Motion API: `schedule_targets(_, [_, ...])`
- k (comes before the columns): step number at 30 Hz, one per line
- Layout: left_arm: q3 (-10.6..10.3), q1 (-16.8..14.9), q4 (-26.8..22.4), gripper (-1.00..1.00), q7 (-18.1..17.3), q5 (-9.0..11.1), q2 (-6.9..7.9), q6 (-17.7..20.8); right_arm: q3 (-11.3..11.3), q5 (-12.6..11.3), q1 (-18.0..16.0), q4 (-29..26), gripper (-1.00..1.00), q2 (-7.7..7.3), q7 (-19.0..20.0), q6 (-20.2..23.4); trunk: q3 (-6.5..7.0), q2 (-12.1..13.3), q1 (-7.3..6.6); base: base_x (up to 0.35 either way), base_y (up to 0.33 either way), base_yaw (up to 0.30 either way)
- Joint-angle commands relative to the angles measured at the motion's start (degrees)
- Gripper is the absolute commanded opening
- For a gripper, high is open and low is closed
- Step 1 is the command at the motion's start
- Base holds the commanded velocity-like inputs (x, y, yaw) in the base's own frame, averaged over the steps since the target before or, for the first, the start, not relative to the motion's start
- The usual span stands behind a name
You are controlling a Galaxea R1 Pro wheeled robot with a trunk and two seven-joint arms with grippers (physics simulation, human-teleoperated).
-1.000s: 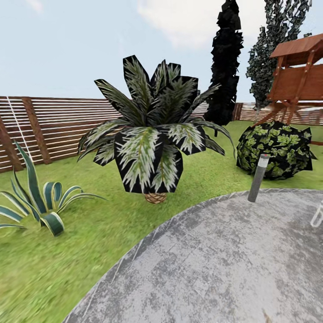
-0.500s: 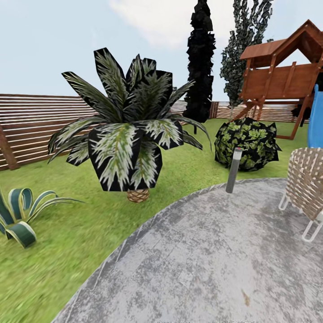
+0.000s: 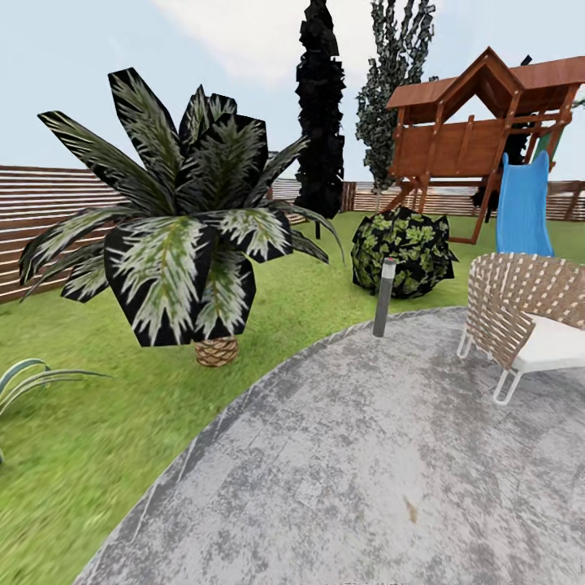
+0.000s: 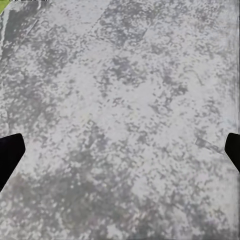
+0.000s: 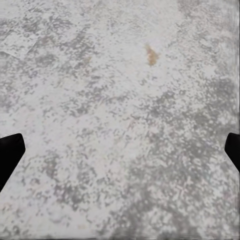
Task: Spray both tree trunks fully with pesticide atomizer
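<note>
Looking out from the head view, the robot is facing a curved patch of grey stone paving (image 3: 366, 455) that is meeting the green grass lawn (image 3: 97, 422) along a rounded edge. A large broad-leaved striped plant (image 3: 175, 244) is standing on the grass just beside that edge, rising from a small brown scaly base (image 3: 216, 351), and the tips of a second striped plant (image 3: 28, 378) are poking in at the left side. A short grey bollard lamp (image 3: 383, 296) is standing upright at the far rim of the paving, with a rounded dark green bush (image 3: 402, 250) just behind it. A woven wicker chair (image 3: 520, 313) with a white cushion and white legs is sitting on the paving at the right. Farther back, a wooden playhouse (image 3: 471, 134) with a blue slide (image 3: 522, 203) is standing on the lawn, near a narrow black columnar tree (image 3: 319, 114) and a thinner dark tree (image 3: 394, 81). The brown slatted fence (image 3: 49, 211) is running along the back. The left gripper (image 4: 120, 150) is hanging over mottled grey paving, its two dark fingertips (image 4: 9, 155) spread wide with nothing between them. The right gripper (image 5: 120, 150) is likewise gaping wide and holding nothing above the paving, where a small brownish speck (image 5: 150, 55) is lying. The grass floor is lying to the left of the paving, reaching back to the fence.
</note>
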Motion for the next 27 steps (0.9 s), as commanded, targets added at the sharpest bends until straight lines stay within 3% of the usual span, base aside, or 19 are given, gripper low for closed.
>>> schedule_targets(1, [0.0,0.0,0.0,1.0,0.0,0.01,-0.03,0.0,0.0,0.01,0.0,-0.02,1.0,0.01,0.0,0.0,-0.21,-0.42,0.23,0.0,0.0,-0.294])
schedule_targets(15, [0.0,0.0,0.0,1.0,0.0,0.01,-0.03,0.0,0.0,0.01,0.0,-0.04,1.0,0.02,0.0,0.0,-3.08,-6.03,3.3,0.0,0.0,-0.294])
schedule_targets(27, [-0.18,0.04,0.07,1.0,0.0,-0.11,0.0,-0.09,0.0,-0.05,0.0,-0.03,1.0,0.0,0.0,0.0,-3.64,-6.03,3.3,0.0,0.0,-0.275])
